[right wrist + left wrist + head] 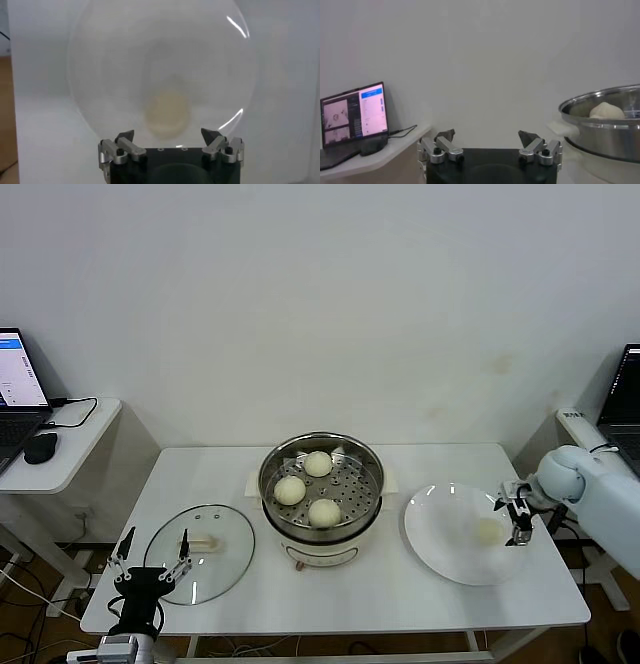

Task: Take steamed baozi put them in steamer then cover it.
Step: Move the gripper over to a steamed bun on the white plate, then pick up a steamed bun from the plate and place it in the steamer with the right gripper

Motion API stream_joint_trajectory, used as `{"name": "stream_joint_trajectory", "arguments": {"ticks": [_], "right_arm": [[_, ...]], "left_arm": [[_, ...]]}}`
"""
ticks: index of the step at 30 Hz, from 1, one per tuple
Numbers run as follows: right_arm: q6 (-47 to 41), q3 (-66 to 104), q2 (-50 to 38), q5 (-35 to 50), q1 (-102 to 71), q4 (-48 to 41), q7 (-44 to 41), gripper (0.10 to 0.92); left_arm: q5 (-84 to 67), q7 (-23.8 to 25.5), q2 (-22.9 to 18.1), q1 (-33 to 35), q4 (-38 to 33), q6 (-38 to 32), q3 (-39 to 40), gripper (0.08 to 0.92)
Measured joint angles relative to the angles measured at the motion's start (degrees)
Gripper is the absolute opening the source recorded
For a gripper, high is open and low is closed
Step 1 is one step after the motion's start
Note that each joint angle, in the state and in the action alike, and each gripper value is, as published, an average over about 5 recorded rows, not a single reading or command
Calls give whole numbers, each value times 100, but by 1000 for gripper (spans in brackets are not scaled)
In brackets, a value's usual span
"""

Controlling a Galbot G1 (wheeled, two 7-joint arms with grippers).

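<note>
A white table (330, 594) stands against a plain white wall (330, 304), and the steamer (322, 494) sits at about its middle, a shiny steel pot on a cream-white base with a perforated tray inside. Three steamed baozi (291, 490) lie on that tray: one toward the wall, one toward the robot's left, one toward the front. The fourth baozi (488, 530) rests on the white plate (440, 534), which lies just to the right of the steamer. The cover (215, 539), clear glass with a metal rim and a cream handle at its centre, lies flat on the table to the left of the steamer, well apart from the plate. Farther left of the steamer a higher side table (70, 454) carries an open laptop (18, 384) and a dark mouse (40, 447); far to the right another dark screen (625, 399) shows at the picture's edge. The left gripper (148, 562) hangs at the front left corner of the table, beside the near edge of the cover, fingers spread wide and holding nothing. The right gripper (518, 522) hovers over the plate's far-right rim, also spread wide and empty. The left wrist view alone shows the steamer from the side, its steel rim (600, 102) with one bun (606, 110) peeking above it, and the lit laptop screen (354, 114). The right wrist view alone looks straight onto the plate (100, 75), with the lone baozi (167, 112) lying just ahead of the gap between the open fingers (125, 136).
</note>
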Motion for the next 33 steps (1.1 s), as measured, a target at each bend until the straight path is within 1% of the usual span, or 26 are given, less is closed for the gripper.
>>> {"name": "stream_joint_trajectory", "arguments": {"ticks": [7, 15, 19, 23, 33], "right_arm": [[36, 108, 259, -128, -128, -284, 84, 797], [-9, 179, 421, -192, -232, -424, 130, 701], [-19, 196, 446, -211, -230, -449, 141, 639], [-50, 198, 436, -204, -192, -423, 146, 599], [-336, -316, 106, 214, 410, 101, 72, 585]], "left_arm": [[0, -3, -5, 12, 5, -11, -12, 823], [0, -8, -30, 25, 12, -20, -16, 823], [1, -12, -43, 25, 15, -28, -12, 823], [14, -15, -57, 24, 21, -42, -9, 823], [95, -14, -3, -9, 27, -83, 17, 823]]}}
